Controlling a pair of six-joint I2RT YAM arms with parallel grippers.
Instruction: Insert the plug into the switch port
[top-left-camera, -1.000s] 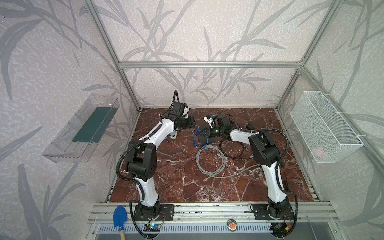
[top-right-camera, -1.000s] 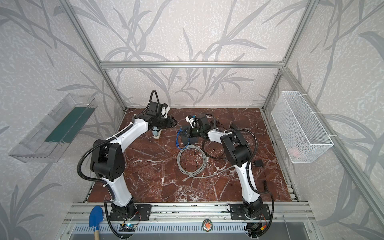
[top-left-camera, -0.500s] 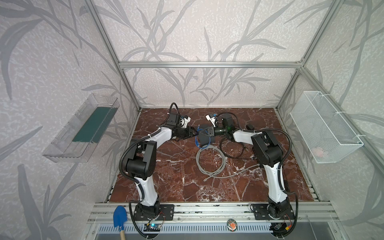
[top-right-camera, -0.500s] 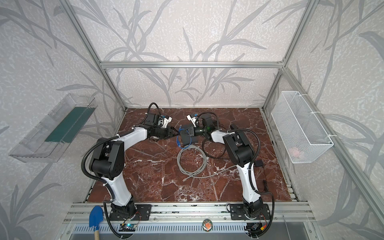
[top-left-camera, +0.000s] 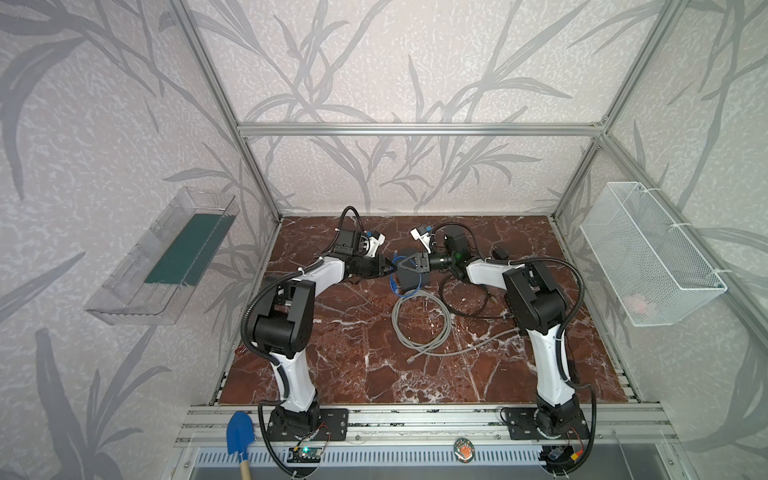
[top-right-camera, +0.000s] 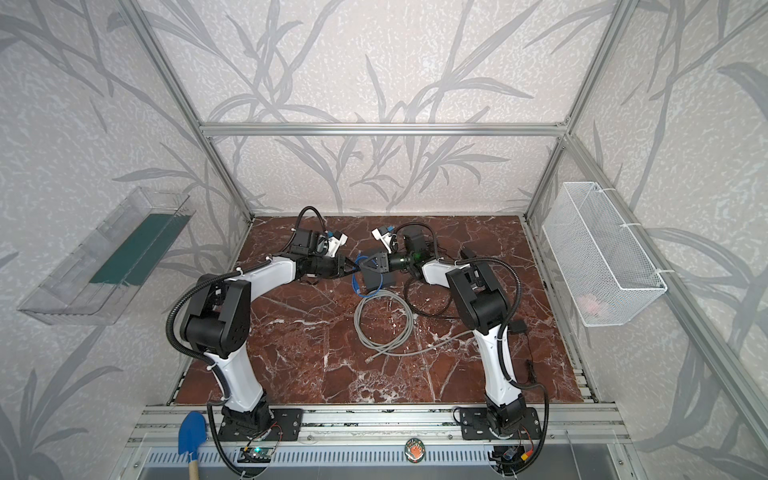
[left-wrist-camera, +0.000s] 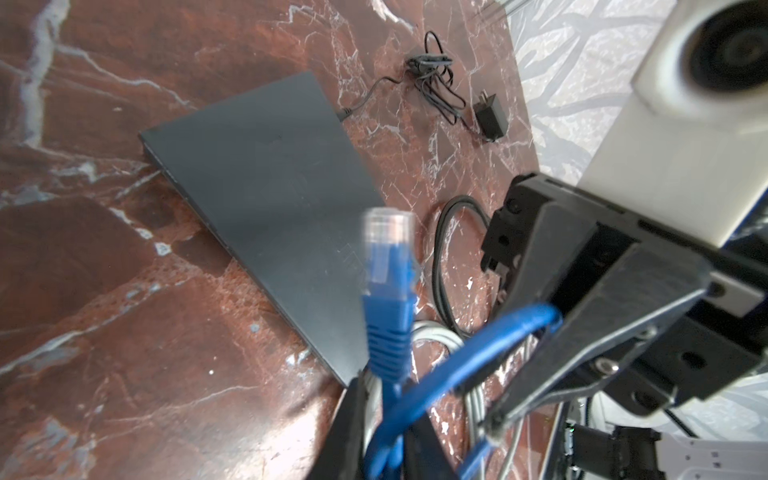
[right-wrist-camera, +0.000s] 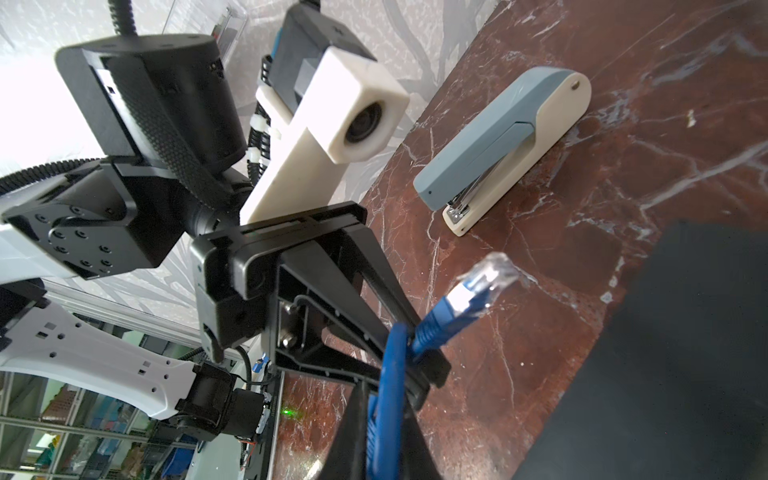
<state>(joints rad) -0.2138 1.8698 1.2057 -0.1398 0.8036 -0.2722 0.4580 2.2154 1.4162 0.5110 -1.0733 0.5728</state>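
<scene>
On the left wall a clear plastic bin (top-left-camera: 137, 286) held a flat dark-green sheet (top-left-camera: 187, 249). On the right wall a white wire basket (top-left-camera: 648, 232) held a small pinkish thing (top-left-camera: 640, 305), too blurred to name. A round badge (top-left-camera: 464, 449) on the front rail bore an orange mark too small to read. Toward the back of the marble table (top-left-camera: 332, 365) the two arms met tip to tip. The left gripper (right-wrist-camera: 422, 355) was pressed together on the blue boot of the plug (left-wrist-camera: 388, 286), whose clear tip stood free in the air just above the dark switch (left-wrist-camera: 266, 199), not yet in a port. The blue cable (left-wrist-camera: 478, 353) ran between the fingers of the right gripper (right-wrist-camera: 385, 409); whether they squeezed it could not be told. A grey cable coil (top-left-camera: 419, 320) lay in front of the switch, and a stapler (right-wrist-camera: 507, 141) lay near it.
</scene>
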